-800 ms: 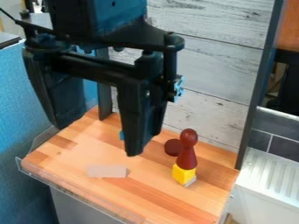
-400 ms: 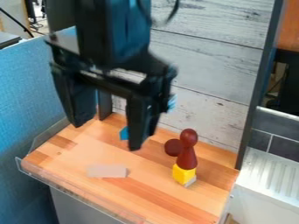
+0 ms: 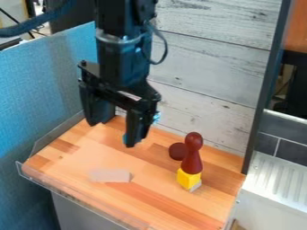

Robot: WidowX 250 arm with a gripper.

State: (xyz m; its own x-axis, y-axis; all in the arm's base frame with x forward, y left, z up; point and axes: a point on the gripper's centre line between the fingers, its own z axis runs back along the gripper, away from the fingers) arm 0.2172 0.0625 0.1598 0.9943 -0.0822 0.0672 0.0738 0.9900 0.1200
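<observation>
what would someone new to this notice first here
The big black gripper, hanging open over the back left part of the wooden tabletop, grabs the eye first. Next comes the dark red, knob-topped cone on a yellow block, towards the tabletop's right.

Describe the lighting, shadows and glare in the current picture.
Camera view: light falls softly on the wooden surface, with no hard-edged shadow there; the black end effector looks very dark, its detail partly lost; the metal band above it carries a pale sheen; the white ribbed panel at right is among the brightest areas.
</observation>
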